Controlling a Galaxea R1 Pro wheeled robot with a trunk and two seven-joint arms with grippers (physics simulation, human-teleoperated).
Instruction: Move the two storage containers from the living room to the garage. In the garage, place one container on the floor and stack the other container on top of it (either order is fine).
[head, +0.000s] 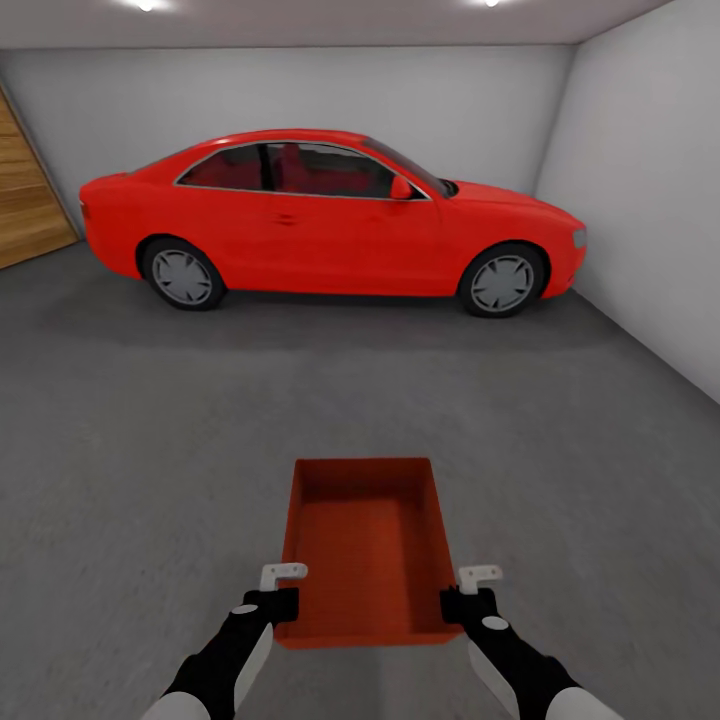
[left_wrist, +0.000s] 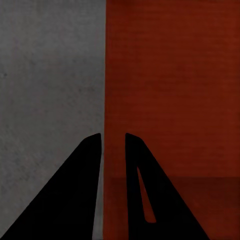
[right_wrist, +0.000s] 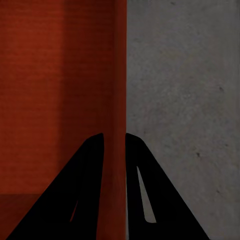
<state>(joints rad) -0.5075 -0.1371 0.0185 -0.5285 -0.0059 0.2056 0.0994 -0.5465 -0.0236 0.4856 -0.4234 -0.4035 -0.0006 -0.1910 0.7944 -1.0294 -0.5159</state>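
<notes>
1. far left of head view: strip of wood-plank wall (head: 25, 195), slanting, meets the dark grey floor (head: 130, 440) at its base.
2. garage (head: 300, 95): white walls, grey ceiling w/ round lights at the top edge.
3. red coupe (head: 320, 225) parked side-on across the back, nose toward the right wall, well apart from the robot.
4. left gripper (head: 283, 592) low in head view, black arm w/ white bracket, at the left wall of the storage container (head: 365, 540) near its near corner. in left wrist view the gripper (left_wrist: 113, 142) has its two black fingers (left_wrist: 80, 190) straddling the thin wall, one over grey floor (left_wrist: 50, 100), one over the ribbed orange-red bottom (left_wrist: 170, 90). fingers close together on the wall; looks clamped on it.
5. storage container: centre-bottom of head view, orange-red, no lid, empty, long axis pointing toward the car, held betw both arms. can't tell if it's touching the floor or just above it.
6. right gripper (head: 472, 590) mirrors the left, at the container's right wall near the near corner. right wrist view: gripper (right_wrist: 114, 142) fingers (right_wrist: 150, 190) either side of the wall, container inside (right_wrist: 55, 85) on one side, floor (right_wrist: 185, 90) on the other; clamped on the wall too.
7. far right: white side wall (head: 650, 200) running back to the corner.
</notes>
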